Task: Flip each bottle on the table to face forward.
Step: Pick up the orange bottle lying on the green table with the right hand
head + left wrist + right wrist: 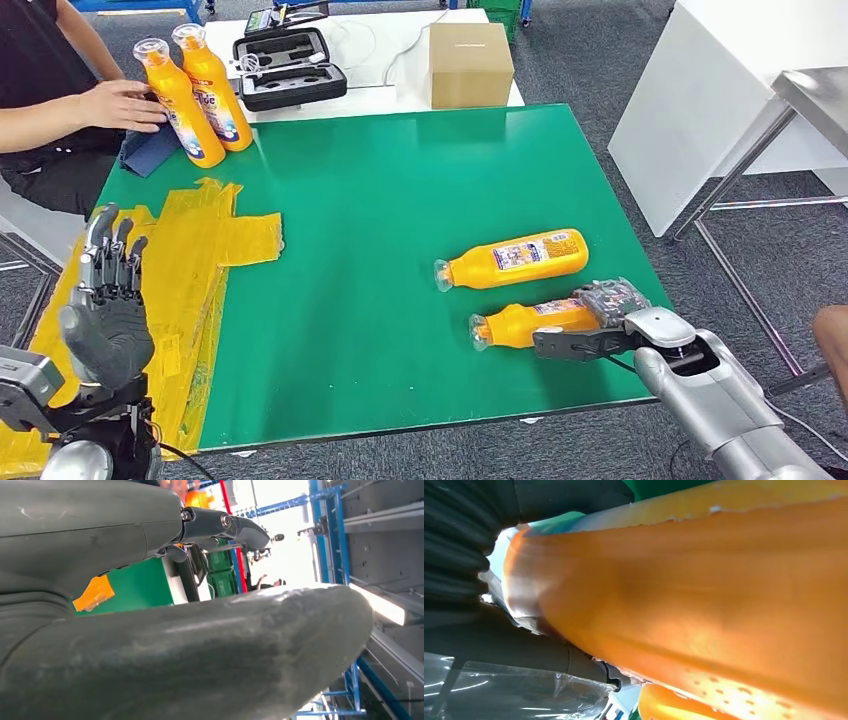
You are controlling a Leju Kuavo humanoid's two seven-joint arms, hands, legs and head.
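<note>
Bottle nearest the robot (525, 322), orange, lies on its side near the front right edge of the green table (400, 180), clear cap pointing toward the table's middle, base end inside the right hand (600, 325). That hand is clamped on it: dark fingers reach along the near side of the body, something clear and crinkled shows over the top of the hand, and the right wrist view shows orange plastic (704, 595) pressed close against the grey thumb. The grip at the base end looks chosen so the bottle can be rolled about its long axis; its label is mostly hidden by the hand, so which face is up I cannot tell. Just beyond it, a second lying bottle (512, 259) rests roughly parallel, label up, cap the same way, apart from the hand; judged to be either finished or next in line. At the far left corner two standing bottles (195, 95) are upright and touching, with a person's hand (125, 103) resting against them, seemingly steadying or staging them. Left hand (105, 300) is raised over the yellow tape patch (235, 235) on the table's left side, fingers straight and spread, holding nothing, parked clear of the work. Beyond the mat: a black case (290, 65) lying open and a cardboard box (470, 62) on a white table.
</note>
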